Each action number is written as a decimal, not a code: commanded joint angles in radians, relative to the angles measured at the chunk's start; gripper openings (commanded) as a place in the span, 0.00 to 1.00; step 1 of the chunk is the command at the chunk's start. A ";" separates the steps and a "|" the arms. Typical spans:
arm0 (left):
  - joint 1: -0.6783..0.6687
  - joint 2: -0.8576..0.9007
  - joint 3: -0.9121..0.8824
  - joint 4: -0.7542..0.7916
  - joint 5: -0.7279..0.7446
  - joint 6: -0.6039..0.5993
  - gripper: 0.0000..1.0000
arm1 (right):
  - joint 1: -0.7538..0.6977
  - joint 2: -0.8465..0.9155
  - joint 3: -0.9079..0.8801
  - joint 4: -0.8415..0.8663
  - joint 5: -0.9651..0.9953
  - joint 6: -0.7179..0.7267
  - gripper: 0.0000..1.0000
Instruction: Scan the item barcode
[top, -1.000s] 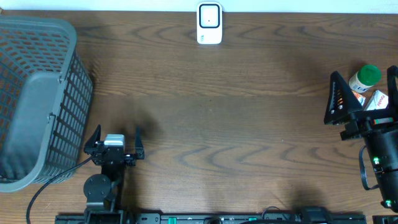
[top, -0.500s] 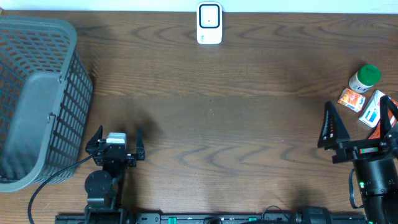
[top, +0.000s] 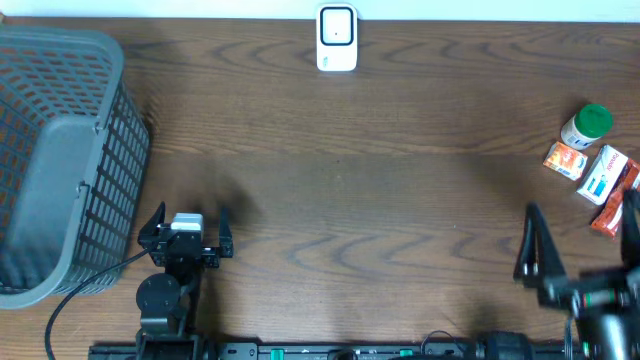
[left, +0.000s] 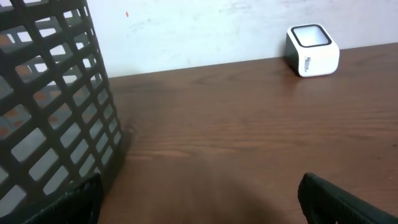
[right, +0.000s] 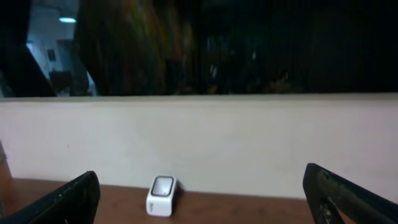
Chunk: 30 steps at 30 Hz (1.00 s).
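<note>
Wood table (top: 380, 180): grey basket (top: 60, 160) left, white scanner (top: 337, 38) far edge, green-capped bottle (top: 585, 126), orange box (top: 567, 159), white box (top: 605, 175) right.

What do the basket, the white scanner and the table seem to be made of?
Basket: likely matte grey plastic, moulded lattice walls. Scanner: probably smooth white plastic, with a glossy window on top. Table: wood or wood-look laminate, brown grain pattern.

The right gripper (top: 583, 208) has pulled back from the far right of the table toward the near edge, its arm now partly cut off at the near right corner. The green-capped bottle (top: 584, 126), orange packet (top: 566, 160) and white-and-blue box (top: 605, 175), earlier partly covered by its fingers, now lie uncovered beyond the fingertips. A red packet (top: 606, 221) has come into view just beside the box.
</note>
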 joint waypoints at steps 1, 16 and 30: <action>0.003 -0.003 -0.008 -0.046 -0.003 0.009 0.99 | 0.034 -0.074 0.000 -0.013 0.004 -0.061 0.99; 0.003 -0.068 -0.008 -0.048 -0.003 0.010 0.99 | 0.046 -0.092 0.000 0.102 0.023 -0.059 0.99; 0.003 -0.068 -0.008 -0.048 -0.003 0.009 0.99 | 0.046 -0.019 0.000 0.327 0.236 0.124 0.99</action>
